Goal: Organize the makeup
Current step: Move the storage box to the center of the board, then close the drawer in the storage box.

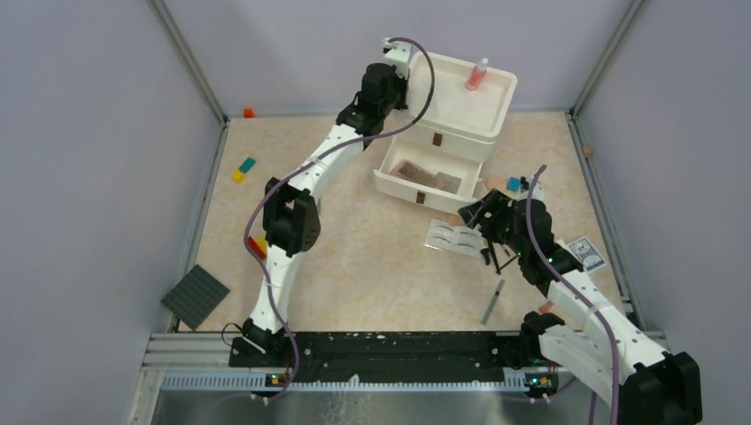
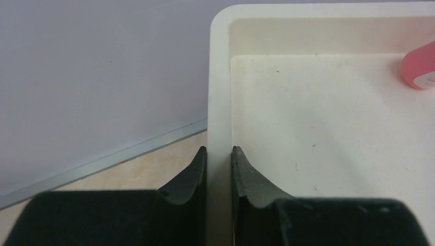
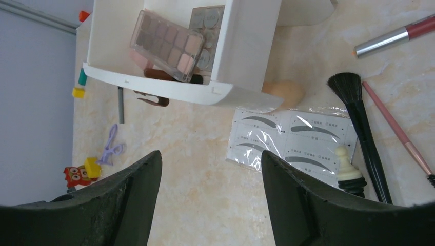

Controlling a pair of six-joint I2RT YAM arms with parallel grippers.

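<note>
The white organizer's top tray [image 1: 447, 106] stands at the back, with the pink white-capped spray bottle [image 1: 477, 74] in it. My left gripper [image 1: 400, 55] is shut on the tray's left rim [image 2: 218, 77], one finger on each side of the wall, and the bottle [image 2: 420, 66] shows at the right edge. The lower drawer [image 3: 169, 89] is pulled out and holds an eyeshadow palette [image 3: 166, 45]. My right gripper [image 3: 211, 156] hangs open near the white eyebrow card [image 3: 287, 138]. A peach sponge [image 3: 284, 91], a black brush [image 3: 359, 123], a pink pencil [image 3: 395, 125] and a silver tube [image 3: 395, 35] lie nearby.
A dark grey studded plate [image 1: 196, 296] lies at the front left. Coloured toy blocks [image 1: 243, 168] sit at the left, and one orange block [image 1: 249, 112] at the back wall. A thin grey stick [image 1: 493, 302] lies near the right arm's base. A small card [image 1: 586, 253] rests at the right.
</note>
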